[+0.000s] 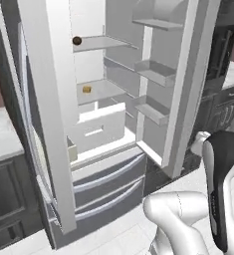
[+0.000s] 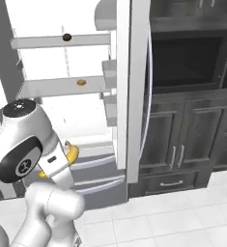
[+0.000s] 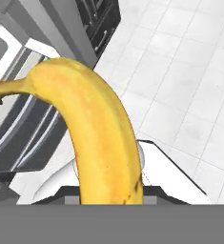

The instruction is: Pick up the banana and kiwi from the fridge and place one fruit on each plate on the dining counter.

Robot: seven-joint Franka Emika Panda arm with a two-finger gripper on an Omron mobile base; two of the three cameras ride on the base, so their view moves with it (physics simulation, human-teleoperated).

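Now claw clamps banana point(image 3: 101, 138) — smooth, curved, brown-flecked.

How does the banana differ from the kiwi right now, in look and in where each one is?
The banana is bright yellow, long and curved; the kiwi is dark brown, small and rounded. The banana is out of the fridge, held in the shut gripper low beside the robot arm; the kiwi sits on an upper fridge shelf, untouched. The banana is above the white floor; the kiwi rests on a pale shelf. Both are whole fruits.
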